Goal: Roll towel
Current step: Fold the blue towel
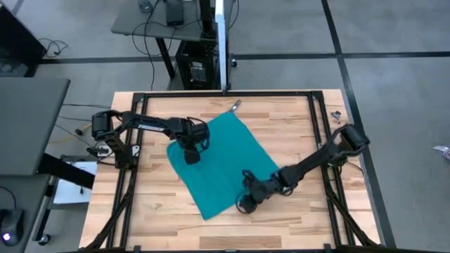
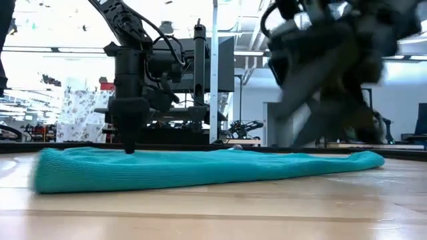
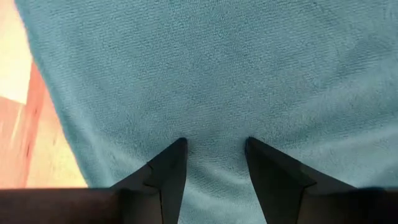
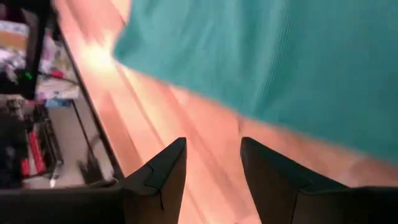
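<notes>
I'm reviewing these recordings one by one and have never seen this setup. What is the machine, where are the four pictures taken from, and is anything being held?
Two dark robot arms work at a wooden table. One picture looks straight down, one looks level across the tabletop, and two come from cameras on the arms' wrists. A teal towel lies spread flat, not yet rolled. The left claw points down onto the towel, fingers apart, gripping nothing. The right claw is at the towel's near edge, over bare wood, also open and empty.

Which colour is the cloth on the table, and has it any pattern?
The soft cloth towel is plain teal, unpatterned; the high view shows it best.
</notes>
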